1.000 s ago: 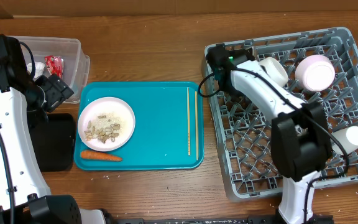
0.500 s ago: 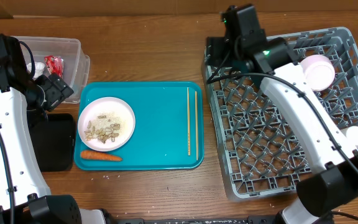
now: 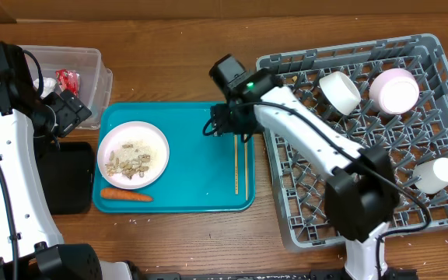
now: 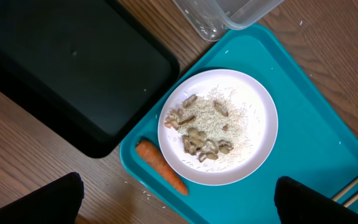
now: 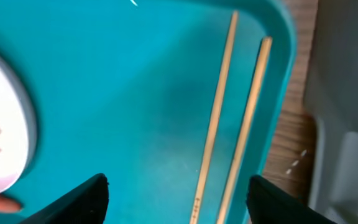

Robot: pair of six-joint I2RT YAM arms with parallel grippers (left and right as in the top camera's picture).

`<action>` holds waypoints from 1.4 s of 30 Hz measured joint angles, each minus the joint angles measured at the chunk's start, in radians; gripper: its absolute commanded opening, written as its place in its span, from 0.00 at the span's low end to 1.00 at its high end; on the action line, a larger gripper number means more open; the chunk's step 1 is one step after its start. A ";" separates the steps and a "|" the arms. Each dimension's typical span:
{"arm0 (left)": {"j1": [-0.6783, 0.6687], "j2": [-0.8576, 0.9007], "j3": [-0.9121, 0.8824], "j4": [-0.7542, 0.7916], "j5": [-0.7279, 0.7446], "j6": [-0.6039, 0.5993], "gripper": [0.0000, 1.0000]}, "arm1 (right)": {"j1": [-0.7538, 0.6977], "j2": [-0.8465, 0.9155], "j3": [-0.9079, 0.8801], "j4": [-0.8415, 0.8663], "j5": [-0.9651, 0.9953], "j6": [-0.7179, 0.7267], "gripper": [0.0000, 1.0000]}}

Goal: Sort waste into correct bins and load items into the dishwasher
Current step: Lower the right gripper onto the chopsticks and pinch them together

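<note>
A teal tray [image 3: 193, 167] holds a white plate [image 3: 159, 159] of rice and scraps, a carrot [image 3: 127, 195] and two wooden chopsticks [image 3: 237, 155]. My right gripper [image 3: 225, 124] is open and empty above the tray's right part, just over the chopsticks [image 5: 219, 118]. My left gripper [image 3: 67, 109] is open and empty, above the table left of the tray; its view shows the plate [image 4: 253, 155] and carrot [image 4: 160, 175]. The grey dishwasher rack [image 3: 434, 62] holds a white bowl [image 3: 341, 91], a pink bowl [image 3: 395, 89] and a white cup [image 3: 434, 173].
A clear plastic bin [image 3: 84, 66] with red-and-white waste stands at the back left. A black tray [image 3: 68, 183] lies left of the teal tray, also seen in the left wrist view [image 4: 55, 68]. The rack's corner [image 5: 347, 93] is close on my right gripper's right.
My right arm has swung left from over the rack's back left corner to over the tray, above the chopsticks. My left arm has not moved.
</note>
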 measured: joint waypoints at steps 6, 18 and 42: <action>0.000 0.000 0.000 0.000 0.000 0.000 1.00 | 0.013 0.049 -0.002 0.003 0.003 0.053 0.70; 0.000 0.000 0.000 0.001 0.000 0.000 1.00 | 0.013 0.101 -0.094 0.038 -0.026 0.091 0.66; 0.000 0.000 0.000 0.004 0.000 0.000 1.00 | 0.015 0.103 -0.101 -0.019 0.036 0.093 0.60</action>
